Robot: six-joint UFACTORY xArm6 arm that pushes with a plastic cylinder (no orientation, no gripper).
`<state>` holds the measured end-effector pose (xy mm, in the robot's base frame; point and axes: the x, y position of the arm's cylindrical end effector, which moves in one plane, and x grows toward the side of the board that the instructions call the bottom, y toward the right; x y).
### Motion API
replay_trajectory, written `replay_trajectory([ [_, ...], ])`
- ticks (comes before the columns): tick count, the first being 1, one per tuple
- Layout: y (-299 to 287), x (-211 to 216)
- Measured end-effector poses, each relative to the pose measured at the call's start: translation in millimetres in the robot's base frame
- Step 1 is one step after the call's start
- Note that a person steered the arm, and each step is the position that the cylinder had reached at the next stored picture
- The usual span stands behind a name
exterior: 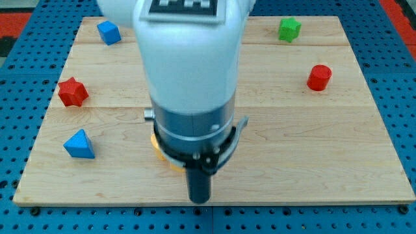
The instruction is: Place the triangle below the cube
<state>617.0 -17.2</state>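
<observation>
- The arm is hiding most of a yellow block [156, 147]; its shape cannot be told.
- My tip [199, 200] is sitting near the view's bottom; no claw showing.
- The blue triangle [79, 144] is lying at the table's [312, 156] left, apex pointing toward the view's top, well below the blue cube [108, 32].

no legible text, number, brand or label appears anywhere in the camera view; the only sign is a black-and-white square-patterned marker [184, 5] on top of the white arm housing [188, 58] at the view's top (cut off by the frame edge, so its pattern cannot be decoded); the wooden board [312, 149], the blue pegboard [19, 214] beneath it and the coloured blocks carry no printing that can be made out
</observation>
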Motion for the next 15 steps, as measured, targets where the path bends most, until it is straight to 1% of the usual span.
replay_trajectory([
  [2,-58,1],
  [3,-59,1],
  [5,-90,1],
  [8,-112,0],
  [9,-173,-38],
  [10,-184,-61],
  [11,-179,-94],
  [12,-181,-84],
  [13,-199,-82],
  [14,-194,-112],
  [15,-169,-141],
])
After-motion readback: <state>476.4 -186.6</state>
